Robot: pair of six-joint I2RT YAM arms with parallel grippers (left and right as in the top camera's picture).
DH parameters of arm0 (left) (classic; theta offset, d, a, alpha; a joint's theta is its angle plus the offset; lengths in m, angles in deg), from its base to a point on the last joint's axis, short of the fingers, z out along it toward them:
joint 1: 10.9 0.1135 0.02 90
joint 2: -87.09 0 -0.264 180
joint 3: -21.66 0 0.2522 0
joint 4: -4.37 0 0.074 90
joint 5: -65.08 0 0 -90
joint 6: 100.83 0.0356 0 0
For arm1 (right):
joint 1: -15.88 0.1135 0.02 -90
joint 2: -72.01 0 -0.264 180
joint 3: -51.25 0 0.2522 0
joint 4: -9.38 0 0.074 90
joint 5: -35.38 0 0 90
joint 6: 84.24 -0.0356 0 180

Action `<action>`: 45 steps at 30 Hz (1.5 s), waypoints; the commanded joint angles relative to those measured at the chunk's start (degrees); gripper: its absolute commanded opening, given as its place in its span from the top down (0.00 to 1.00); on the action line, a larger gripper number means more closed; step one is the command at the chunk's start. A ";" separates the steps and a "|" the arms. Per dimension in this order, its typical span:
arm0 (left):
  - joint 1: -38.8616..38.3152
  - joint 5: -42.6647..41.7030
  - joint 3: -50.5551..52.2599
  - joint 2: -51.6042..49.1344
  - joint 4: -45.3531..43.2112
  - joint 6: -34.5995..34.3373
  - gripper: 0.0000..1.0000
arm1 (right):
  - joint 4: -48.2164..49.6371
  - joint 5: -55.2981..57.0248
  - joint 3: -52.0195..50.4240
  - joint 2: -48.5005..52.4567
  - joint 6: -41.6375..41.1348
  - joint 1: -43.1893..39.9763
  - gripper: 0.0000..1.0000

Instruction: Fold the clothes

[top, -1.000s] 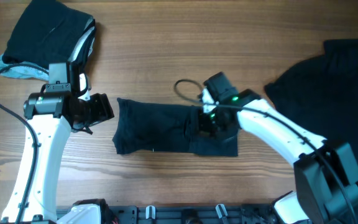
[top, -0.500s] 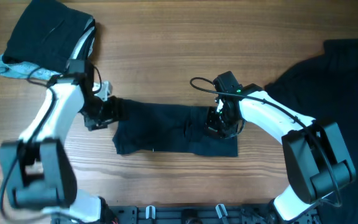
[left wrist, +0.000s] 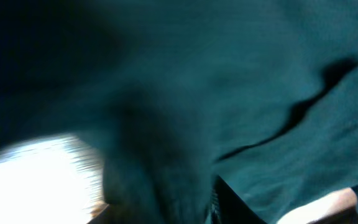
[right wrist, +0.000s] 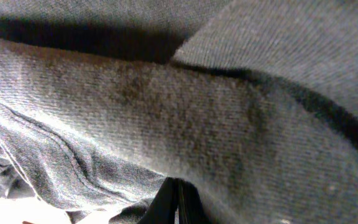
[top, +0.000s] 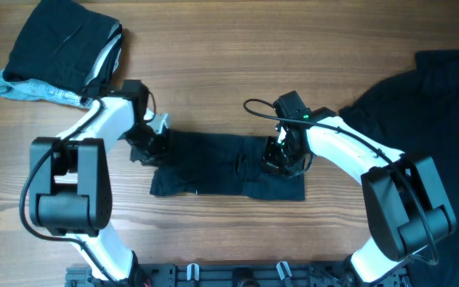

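across the middle of the wooden tabletop, a dark garment is lying folded into a long band running left to right, its lower edge uneven and a crease showing near its centre. at the band's left end the left end effector is sitting right where the cloth's edge meets the wood, with its white arm bending back toward the near-left. the left wrist view is showing only blurred dark teal cloth with a few folds and a bright washed-out patch at the lower left, so i cannot tell whether those fingers are spread or pinching. on the band's right third the right end effector is sitting on top of the cloth, its arm reaching in from the near-right and a black cable looping just behind it. the right wrist view is filling with close grey-black knit, 1 fold lying over another and a hem seam running at the lower left. the fingers are too hidden there to read, so i cannot tell whether that pair is pinching the cloth or merely lying against it. at the far-left corner a stack of dark folded clothes is resting on a pale grey-blue piece, well apart from the band. along the right side a second dark garment is lying spread out, running past the edge of the view.
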 commanded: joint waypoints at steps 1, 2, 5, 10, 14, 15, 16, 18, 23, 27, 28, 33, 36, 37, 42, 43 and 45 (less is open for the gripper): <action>-2.14 -0.15 1.14 -3.26 -0.33 1.84 0.96 | -0.22 1.22 0.63 0.81 -0.81 0.02 0.96; -2.01 -0.15 1.11 -3.26 0.39 1.84 0.96 | -0.52 1.22 0.63 0.81 -0.81 0.02 0.96; 0.17 0.24 -0.04 -2.34 5.79 1.81 0.96 | -1.38 1.22 0.66 0.28 1.01 0.00 0.96; 3.69 0.28 -10.64 3.17 19.39 1.66 0.96 | -2.71 -0.94 0.87 -8.11 3.85 0.02 0.96; 2.29 0.22 -21.99 7.26 26.86 -0.33 0.96 | -3.61 2.69 0.87 -15.54 4.02 -0.74 0.88; 0.57 -0.02 -24.06 8.24 27.04 -1.68 0.96 | -4.39 5.01 0.87 -16.59 3.52 -2.56 0.88; -0.63 -0.28 -24.50 8.74 26.58 -1.84 0.96 | -4.85 5.49 0.87 -16.81 3.58 -4.02 0.87; -4.94 -0.28 -24.52 9.07 24.44 -1.86 0.96 | -6.36 5.46 0.87 -16.76 3.61 -8.87 0.88; -14.82 8.28 -23.96 7.04 18.29 -7.74 0.96 | -9.35 3.69 0.87 -16.79 6.62 -17.44 0.92; -17.55 11.78 -23.47 3.54 16.94 -9.16 0.96 | -10.34 3.78 0.87 -16.79 7.80 -18.03 0.94; -17.57 12.59 -23.45 2.95 17.22 -9.16 0.96 | -10.34 3.78 0.87 -16.79 7.78 -18.03 0.94; -15.45 20.81 -23.45 2.47 21.03 -9.16 0.96 | -10.10 3.78 0.87 -16.79 7.78 -18.03 0.94; -17.49 15.89 -23.45 2.45 19.02 -9.25 0.96 | -10.12 3.80 0.87 -16.79 7.80 -18.03 0.94; -18.84 15.93 -23.45 2.38 18.34 -9.73 0.96 | -10.10 3.78 0.87 -16.79 7.78 -18.03 0.94; -27.10 16.41 -20.92 1.40 15.54 -13.73 0.96 | -10.69 3.78 0.87 -16.79 8.09 -18.03 0.94; -28.83 16.90 -19.39 1.40 13.62 -14.97 0.96 | -10.78 3.80 0.87 -16.79 8.20 -18.03 0.94; -31.23 17.68 -17.25 1.40 11.78 -17.35 0.96 | -10.78 3.78 0.87 -16.79 8.17 -18.03 0.94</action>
